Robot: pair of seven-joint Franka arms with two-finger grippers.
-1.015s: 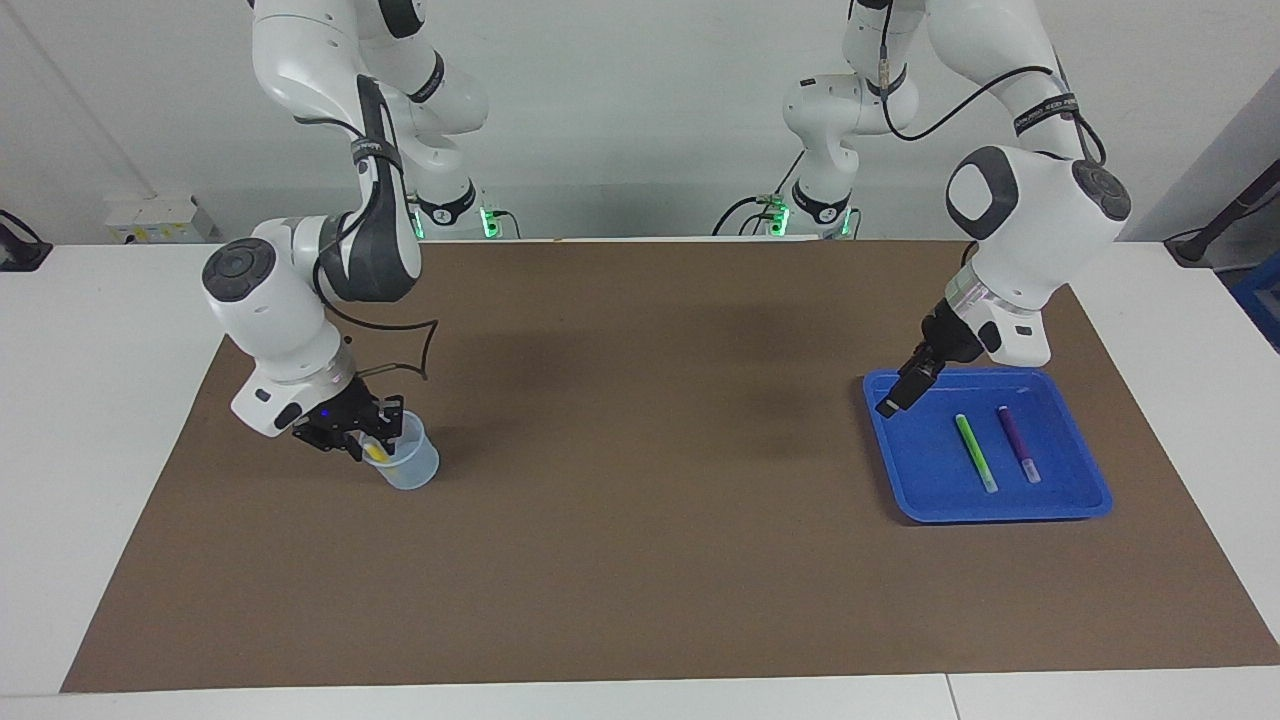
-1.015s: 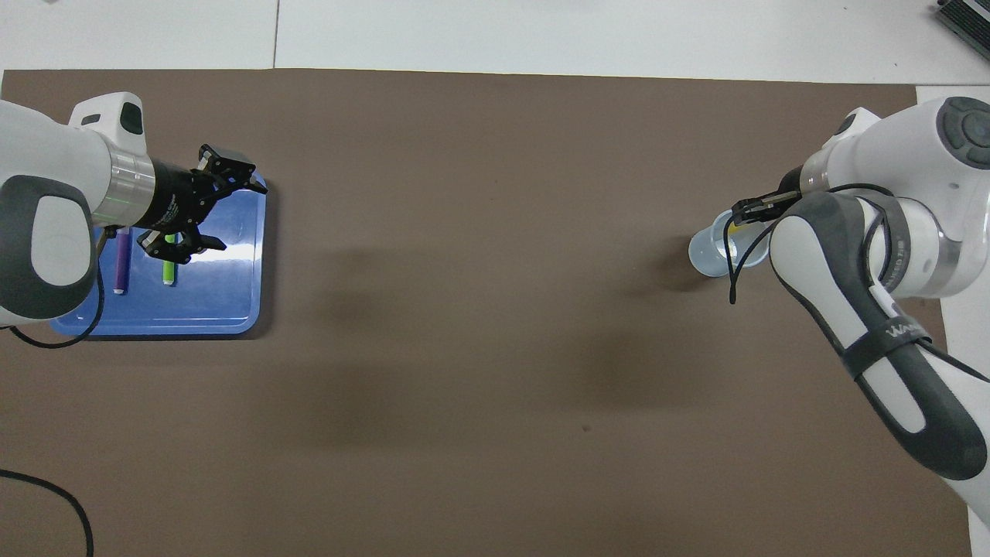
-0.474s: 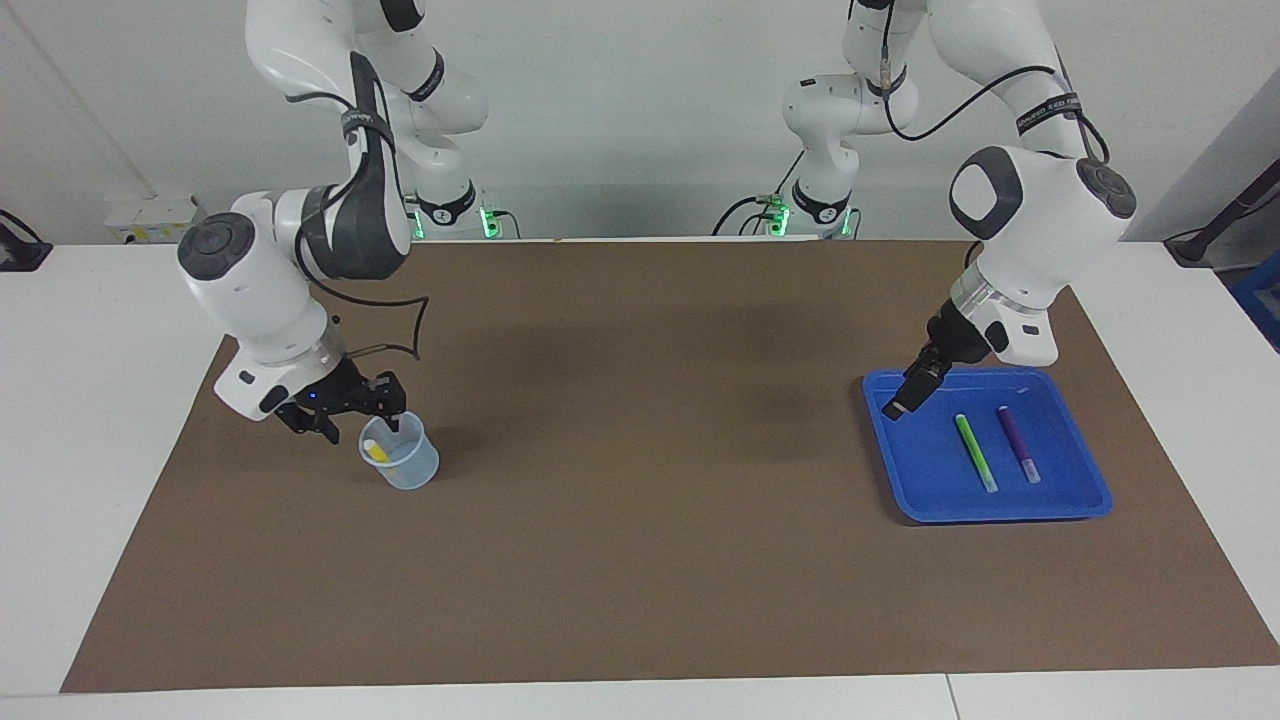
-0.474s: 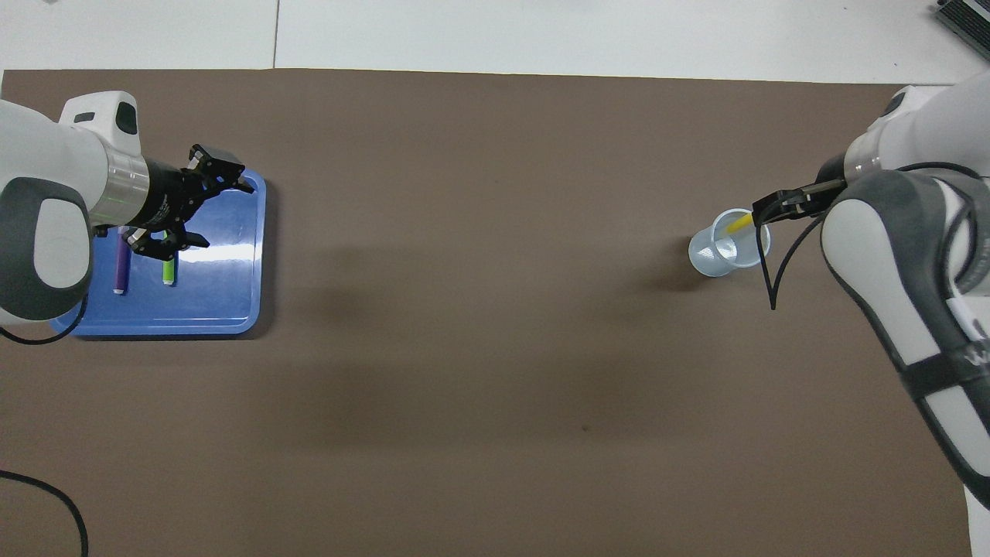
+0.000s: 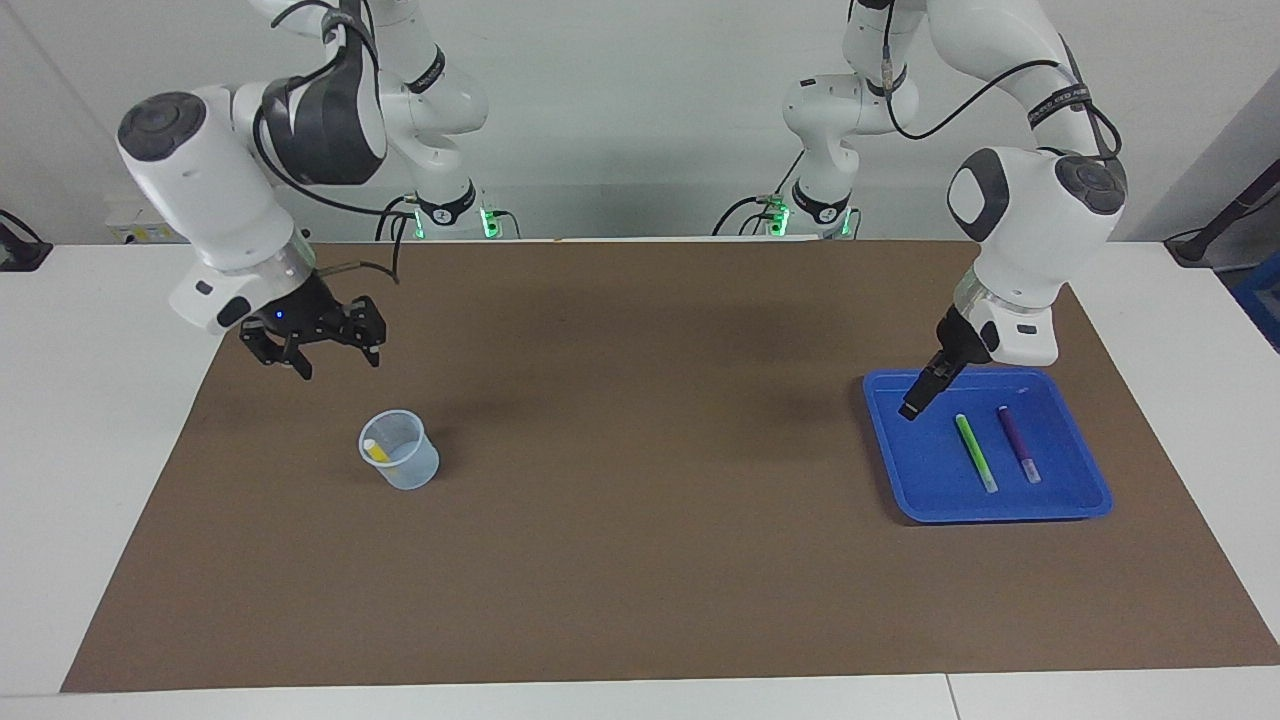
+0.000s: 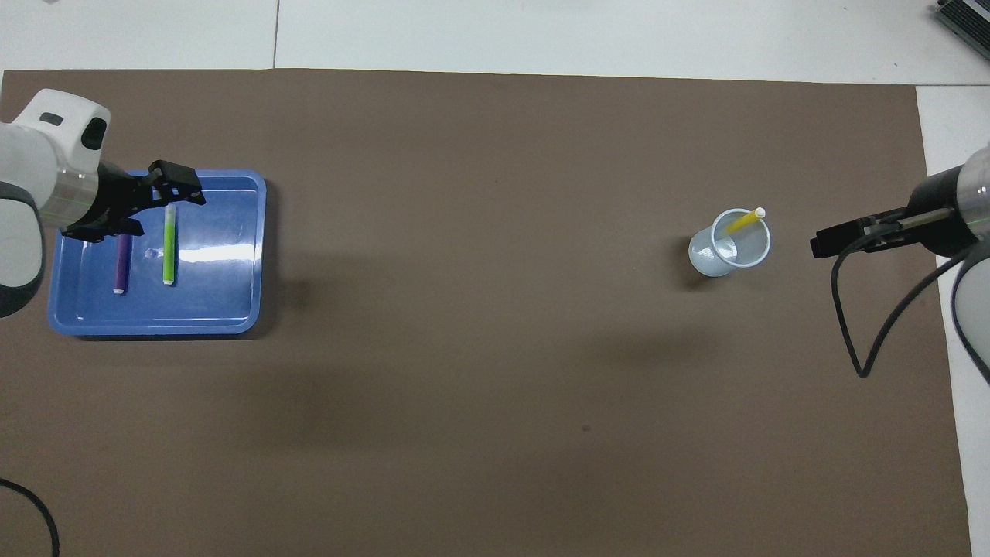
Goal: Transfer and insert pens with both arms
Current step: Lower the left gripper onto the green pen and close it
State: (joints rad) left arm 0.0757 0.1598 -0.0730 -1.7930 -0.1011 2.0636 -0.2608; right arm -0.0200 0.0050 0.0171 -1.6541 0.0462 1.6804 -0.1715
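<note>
Your right gripper (image 5: 318, 340) has let go and lifted clear, jaws spread and empty, leaving the yellow pen (image 5: 375, 451) leaning in the clear cup (image 5: 400, 463) toward the right arm's end of the brown mat (image 5: 640, 560). One pen is in. Your left gripper (image 5: 918, 395) hovers open-jawed over the blue tray (image 5: 1000, 510), where the green pen (image 5: 975, 452) and purple pen (image 5: 1018, 443) lie near the mat's left-arm edge.

Both arms (image 5: 1030, 215) are glossy white rounded shells with dark grey joint caps, black wrist sections, black two-finger grippers, loose black cables looped outside, and green lights at their bases.
</note>
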